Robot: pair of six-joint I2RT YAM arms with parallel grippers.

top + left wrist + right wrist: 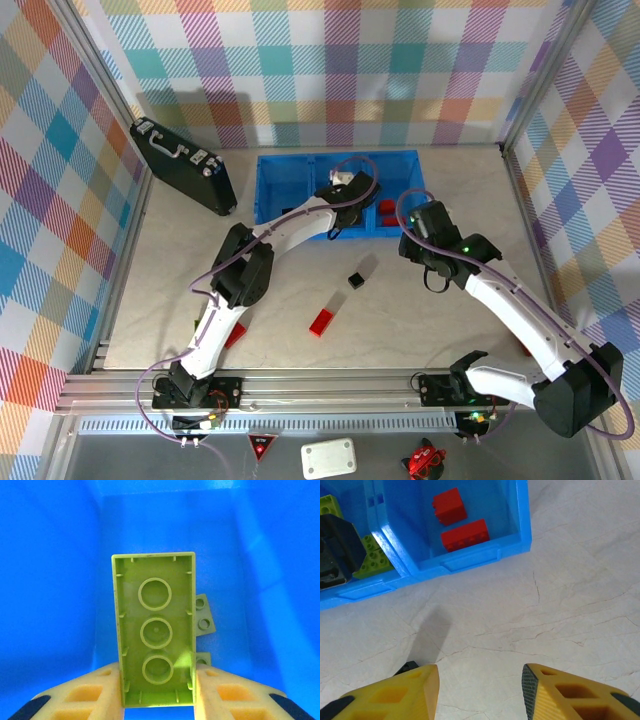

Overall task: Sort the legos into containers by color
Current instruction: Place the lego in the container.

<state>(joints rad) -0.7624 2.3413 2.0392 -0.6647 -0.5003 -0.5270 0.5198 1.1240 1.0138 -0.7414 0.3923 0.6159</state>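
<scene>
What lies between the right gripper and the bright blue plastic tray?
Bare pale marbled tabletop with a grey shadow, seen in the right wrist view between right gripper and bright blue plastic tray.

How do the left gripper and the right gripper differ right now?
The left gripper clamps a lime green brick; the right gripper is open and empty. The left hangs over the blue tray, the right over the table beside it. Both have yellow fingers.

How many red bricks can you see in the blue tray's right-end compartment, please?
2. The farther red brick sits mid-compartment; the nearer red brick lies by the front wall of the blue tray. The compartment's far end is out of frame, so more may be hidden.
</scene>
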